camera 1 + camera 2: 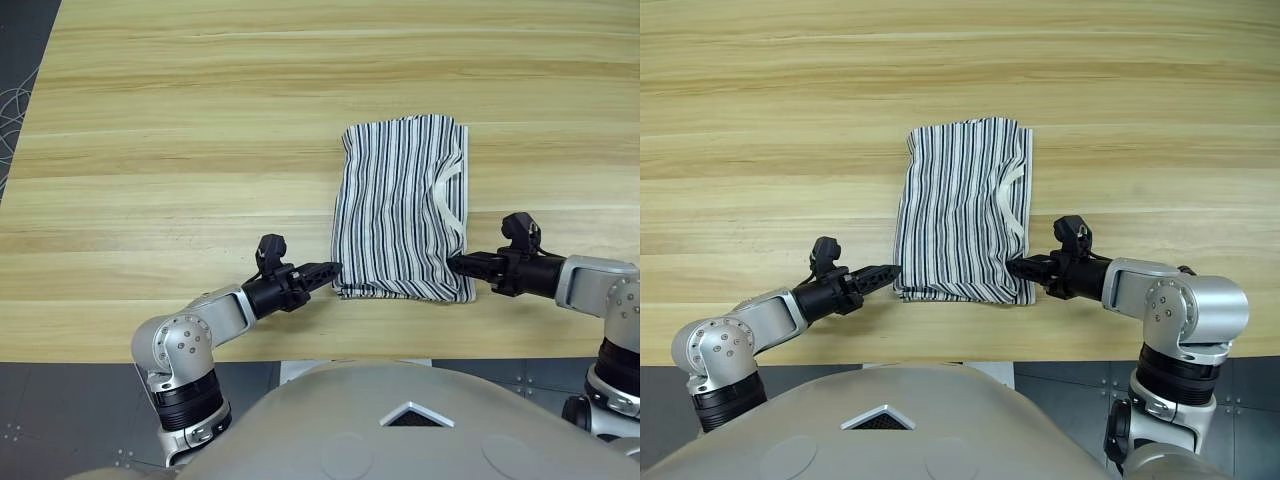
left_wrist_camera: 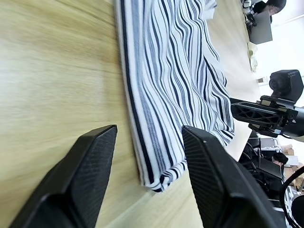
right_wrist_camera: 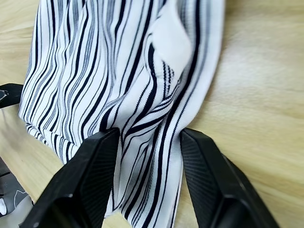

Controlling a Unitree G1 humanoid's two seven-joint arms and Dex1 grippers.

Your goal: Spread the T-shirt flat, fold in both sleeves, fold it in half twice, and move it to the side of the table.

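A black-and-white striped T-shirt [image 1: 400, 205] lies folded into a narrow rectangle on the wooden table [image 1: 150, 150], its white collar [image 1: 450, 195] showing on the right side. My left gripper [image 1: 330, 270] sits low at the shirt's near left corner. In the left wrist view it [image 2: 149, 133] is open, with the corner of the shirt [image 2: 161, 95] between its fingers. My right gripper [image 1: 456, 264] is at the near right corner. In the right wrist view it [image 3: 149, 135] is open, its two fingers on either side of the striped hem [image 3: 142, 85].
Bare wood stretches to the left of the shirt and behind it. The table's near edge [image 1: 400, 345] runs just below both grippers, and its left edge [image 1: 25, 120] borders dark floor.
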